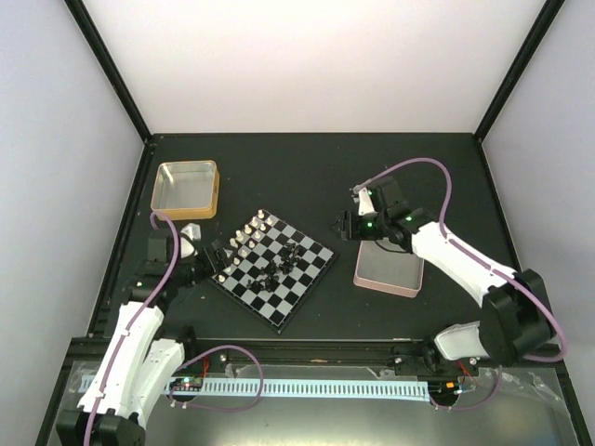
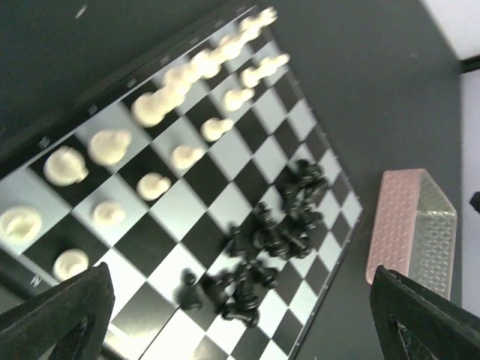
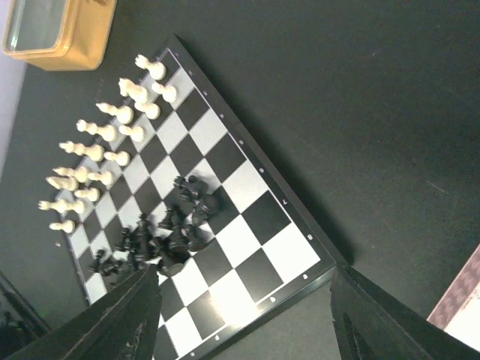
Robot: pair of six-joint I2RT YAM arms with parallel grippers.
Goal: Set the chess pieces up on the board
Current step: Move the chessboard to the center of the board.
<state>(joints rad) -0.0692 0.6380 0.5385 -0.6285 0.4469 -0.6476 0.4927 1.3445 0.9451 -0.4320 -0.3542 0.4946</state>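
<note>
The board (image 1: 296, 295) lies tilted like a diamond at the table's centre. White chess pieces (image 1: 247, 235) stand in two rows along its far-left edge. Black chess pieces (image 1: 283, 265) lie in a jumbled heap mid-board. My left gripper (image 1: 216, 253) hovers open at the board's left edge, above the white rows (image 2: 172, 112), with the black heap (image 2: 274, 240) ahead and nothing between its fingers (image 2: 67, 315). My right gripper (image 1: 346, 226) hangs open off the board's right corner. Its view shows the board (image 3: 259, 217), the black heap (image 3: 165, 232) and the white rows (image 3: 105, 146).
A gold-rimmed tray (image 1: 186, 189) sits at the far left, also in the right wrist view (image 3: 60, 30). A pink-rimmed tray (image 1: 389, 268) lies right of the board under the right arm, seen as the pink tray (image 2: 409, 225) by the left wrist.
</note>
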